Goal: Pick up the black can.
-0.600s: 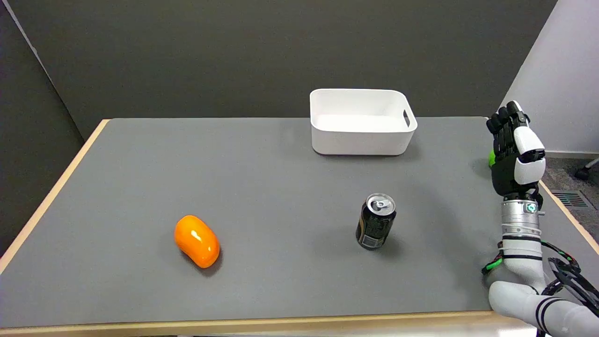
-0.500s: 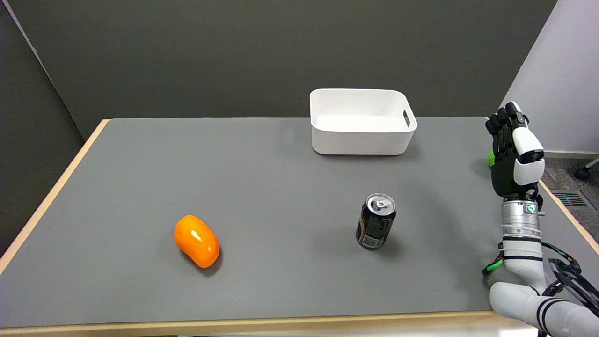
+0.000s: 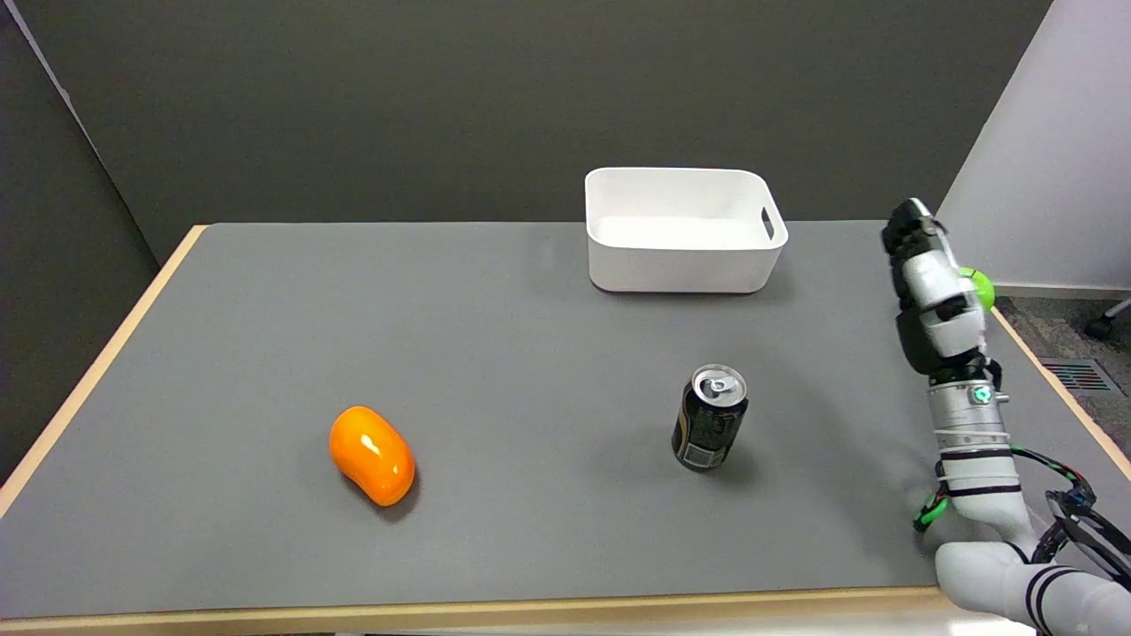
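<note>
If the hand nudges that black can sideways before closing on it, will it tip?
Probably. The can stands upright, tall for its base, so a high push may topple it, and once down it would likely roll. Its smooth, glossy side looks slippery. The right hand holds nothing.

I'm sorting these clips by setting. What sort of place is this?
Probably a robotics lab or test station: a grey-topped table before plain dark panels, a few unrelated props (black can, orange object, white bin), and a robot hand raised at the right.

Upright black can (image 3: pixel 710 418), right hand (image 3: pixel 932 296) apart, perhaps empty.
</note>
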You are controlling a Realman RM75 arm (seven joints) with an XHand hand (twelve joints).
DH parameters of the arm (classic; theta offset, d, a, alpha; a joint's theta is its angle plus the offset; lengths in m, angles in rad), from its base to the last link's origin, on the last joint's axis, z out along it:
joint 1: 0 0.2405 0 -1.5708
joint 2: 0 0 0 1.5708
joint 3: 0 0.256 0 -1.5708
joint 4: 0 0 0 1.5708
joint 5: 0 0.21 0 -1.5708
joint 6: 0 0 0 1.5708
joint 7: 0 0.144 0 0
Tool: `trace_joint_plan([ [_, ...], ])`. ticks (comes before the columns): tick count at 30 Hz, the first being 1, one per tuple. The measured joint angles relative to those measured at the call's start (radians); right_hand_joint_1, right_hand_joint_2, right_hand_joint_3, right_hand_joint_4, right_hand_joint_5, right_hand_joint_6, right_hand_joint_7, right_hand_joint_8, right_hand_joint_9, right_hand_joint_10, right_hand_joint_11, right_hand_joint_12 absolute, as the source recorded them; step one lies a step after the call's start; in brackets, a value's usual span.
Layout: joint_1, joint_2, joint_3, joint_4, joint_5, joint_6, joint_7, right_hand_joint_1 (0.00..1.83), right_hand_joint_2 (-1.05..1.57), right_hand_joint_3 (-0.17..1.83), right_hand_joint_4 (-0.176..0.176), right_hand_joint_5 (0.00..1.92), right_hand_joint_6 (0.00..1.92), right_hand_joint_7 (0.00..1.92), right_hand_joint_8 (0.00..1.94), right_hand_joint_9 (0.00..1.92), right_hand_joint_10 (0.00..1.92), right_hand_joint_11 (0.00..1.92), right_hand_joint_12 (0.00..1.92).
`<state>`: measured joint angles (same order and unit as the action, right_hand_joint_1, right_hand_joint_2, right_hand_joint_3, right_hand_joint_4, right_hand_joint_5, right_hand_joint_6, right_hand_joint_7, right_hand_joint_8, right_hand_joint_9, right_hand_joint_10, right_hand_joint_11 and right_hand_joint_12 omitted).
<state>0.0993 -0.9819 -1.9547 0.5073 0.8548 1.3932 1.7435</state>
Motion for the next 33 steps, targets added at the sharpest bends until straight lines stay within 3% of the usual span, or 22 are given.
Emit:
trace_joint_plan([
  [10, -0.039, 0.001, -0.022, 0.040, -0.186, 0.001, 0.031, 0.22, 0.65, 0.84, -0.118, 0.00, 0.16, 0.00, 0.07, 0.00, 0.00, 0.00, 0.00],
  [11, -0.042, -0.003, -0.025, 0.043, -0.199, 0.001, 0.030, 0.24, 0.68, 0.76, -0.110, 0.00, 0.27, 0.00, 0.20, 0.00, 0.12, 0.00, 0.00],
  [15, -0.052, -0.019, -0.036, 0.049, -0.245, 0.001, 0.012, 0.22, 0.65, 0.79, -0.111, 0.02, 0.27, 0.00, 0.23, 0.00, 0.16, 0.00, 0.00],
  [18, -0.058, -0.029, -0.043, 0.051, -0.281, -0.001, -0.004, 0.20, 0.59, 0.90, -0.114, 0.04, 0.20, 0.00, 0.18, 0.00, 0.14, 0.00, 0.00],
  [33, -0.056, -0.055, -0.061, 0.054, -0.429, -0.032, -0.052, 0.16, 0.57, 0.93, -0.115, 0.05, 0.22, 0.01, 0.14, 0.00, 0.07, 0.00, 0.10],
])
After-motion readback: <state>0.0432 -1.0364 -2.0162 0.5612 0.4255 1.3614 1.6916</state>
